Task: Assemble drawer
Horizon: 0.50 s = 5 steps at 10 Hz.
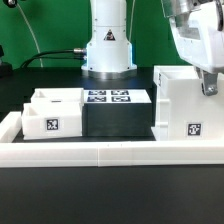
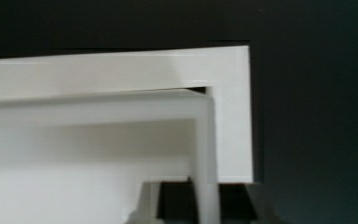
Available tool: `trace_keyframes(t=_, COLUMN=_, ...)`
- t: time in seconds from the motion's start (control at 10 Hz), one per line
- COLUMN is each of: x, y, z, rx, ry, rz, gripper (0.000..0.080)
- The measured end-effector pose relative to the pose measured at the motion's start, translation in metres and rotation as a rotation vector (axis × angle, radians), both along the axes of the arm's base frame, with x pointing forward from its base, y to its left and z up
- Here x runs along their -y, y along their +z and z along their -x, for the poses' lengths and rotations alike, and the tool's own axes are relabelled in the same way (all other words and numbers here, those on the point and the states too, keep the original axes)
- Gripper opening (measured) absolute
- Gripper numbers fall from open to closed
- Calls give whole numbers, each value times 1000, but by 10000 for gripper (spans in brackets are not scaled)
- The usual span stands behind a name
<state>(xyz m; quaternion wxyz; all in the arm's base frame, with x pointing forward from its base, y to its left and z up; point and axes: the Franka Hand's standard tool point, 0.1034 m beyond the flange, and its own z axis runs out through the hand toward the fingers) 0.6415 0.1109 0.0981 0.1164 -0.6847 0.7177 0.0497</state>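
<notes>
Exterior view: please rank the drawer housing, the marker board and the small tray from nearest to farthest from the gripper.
1. drawer housing: at the exterior view's right, right by the gripper.
2. marker board: in the middle, in front of the robot's base.
3. small tray: far at the exterior view's left.

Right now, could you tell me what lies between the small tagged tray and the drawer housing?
The marker board lies between the small tagged tray and the drawer housing, as the exterior view shows.
</notes>
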Motion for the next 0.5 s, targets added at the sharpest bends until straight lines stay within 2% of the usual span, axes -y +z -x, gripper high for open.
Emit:
trace_keyframes(t=0.3, x=-1, y=0, z=-3, rx=-3, ry=10, rz=-2, gripper=43)
trace_keyframes(t=0.4, x=-1, y=0, z=-2, rx=-3, ry=11, rz=-2, gripper=121)
trace_keyframes(t=0.5, x=-2, y=0, z=-3, rx=-2, ry=12, rz=-2, gripper=259)
